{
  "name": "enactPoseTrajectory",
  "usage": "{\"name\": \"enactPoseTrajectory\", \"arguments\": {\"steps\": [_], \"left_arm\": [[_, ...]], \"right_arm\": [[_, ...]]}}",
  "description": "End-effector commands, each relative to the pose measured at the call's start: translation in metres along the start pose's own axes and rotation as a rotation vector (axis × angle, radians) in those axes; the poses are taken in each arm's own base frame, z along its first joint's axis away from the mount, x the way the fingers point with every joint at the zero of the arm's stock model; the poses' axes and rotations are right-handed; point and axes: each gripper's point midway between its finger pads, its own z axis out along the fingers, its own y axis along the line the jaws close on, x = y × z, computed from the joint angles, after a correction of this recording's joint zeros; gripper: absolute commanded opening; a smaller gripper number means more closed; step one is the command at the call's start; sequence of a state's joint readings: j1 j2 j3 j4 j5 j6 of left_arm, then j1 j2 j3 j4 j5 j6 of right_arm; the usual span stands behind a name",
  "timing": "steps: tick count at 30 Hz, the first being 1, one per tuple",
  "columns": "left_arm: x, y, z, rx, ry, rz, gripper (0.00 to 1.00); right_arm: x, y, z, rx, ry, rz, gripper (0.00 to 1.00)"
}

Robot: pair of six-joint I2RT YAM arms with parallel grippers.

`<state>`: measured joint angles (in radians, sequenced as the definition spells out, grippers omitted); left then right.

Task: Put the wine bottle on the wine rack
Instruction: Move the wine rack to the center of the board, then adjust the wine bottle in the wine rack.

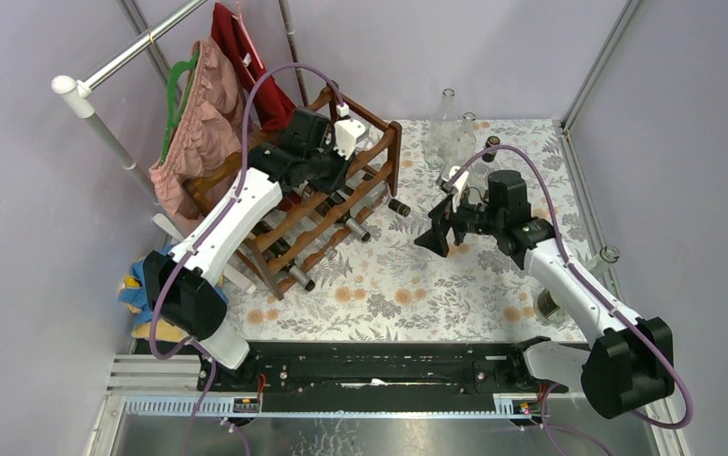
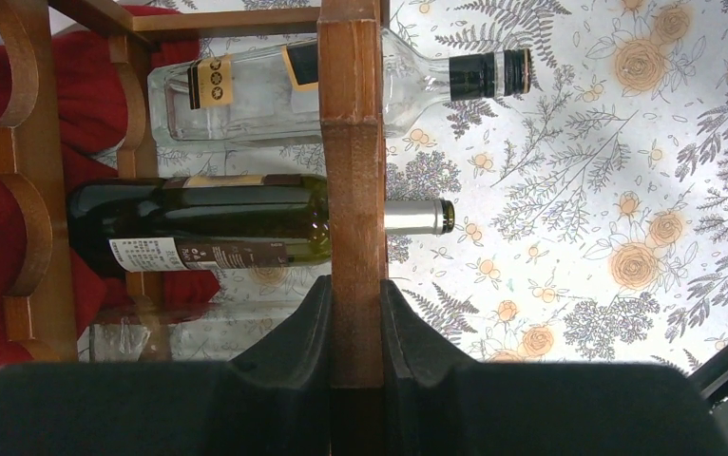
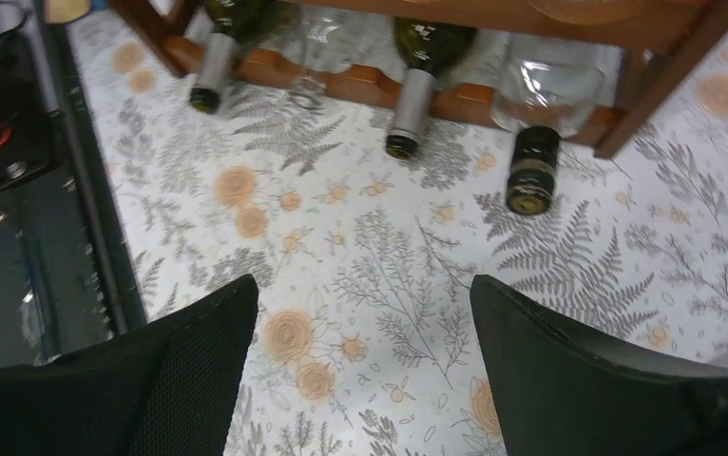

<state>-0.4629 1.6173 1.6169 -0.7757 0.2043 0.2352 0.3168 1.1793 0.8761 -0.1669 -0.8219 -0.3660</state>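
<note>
The dark reddish-brown wine rack (image 1: 393, 157) stands at the back left of the flowered cloth, with several bottles lying in it. My left gripper (image 1: 330, 166) is shut on one of the rack's wooden posts (image 2: 353, 190); its jaws (image 2: 355, 318) press both sides of the post. Behind the post lie a green wine bottle (image 2: 227, 223) and a clear bottle (image 2: 246, 95). My right gripper (image 1: 442, 236) is open and empty, above the cloth to the right of the rack. The right wrist view shows its wide-open jaws (image 3: 365, 351) and bottle necks (image 3: 408, 109) sticking out of the rack's lower rail.
Clear empty bottles (image 1: 448, 119) stand at the back of the cloth, and another bottle (image 1: 603, 256) stands by the right wall. Pink and red garments (image 1: 203, 123) hang on a white pole at the back left. A black rail (image 1: 370, 366) runs along the near edge.
</note>
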Motion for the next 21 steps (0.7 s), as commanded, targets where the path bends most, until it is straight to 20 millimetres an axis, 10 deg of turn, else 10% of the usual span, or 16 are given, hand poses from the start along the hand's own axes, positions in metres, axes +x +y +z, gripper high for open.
{"name": "enactPoseTrajectory", "arguments": {"steps": [1,8,13,21], "left_arm": [[-0.003,-0.035,-0.017,0.145,-0.036,0.013,0.16],[0.005,-0.041,-0.019,0.163,-0.041,-0.003,0.3],[-0.003,-0.039,-0.026,0.133,-0.105,-0.022,0.57],[-0.026,-0.036,-0.07,0.04,-0.342,-0.009,0.72]], "right_arm": [[-0.005,-0.034,0.019,0.182,-0.046,0.043,0.88],[0.006,-0.07,0.064,0.373,0.034,0.2,0.85],[0.011,-0.097,0.08,0.458,0.066,0.234,0.84],[0.019,-0.113,0.106,0.431,0.112,0.239,0.82]]}}
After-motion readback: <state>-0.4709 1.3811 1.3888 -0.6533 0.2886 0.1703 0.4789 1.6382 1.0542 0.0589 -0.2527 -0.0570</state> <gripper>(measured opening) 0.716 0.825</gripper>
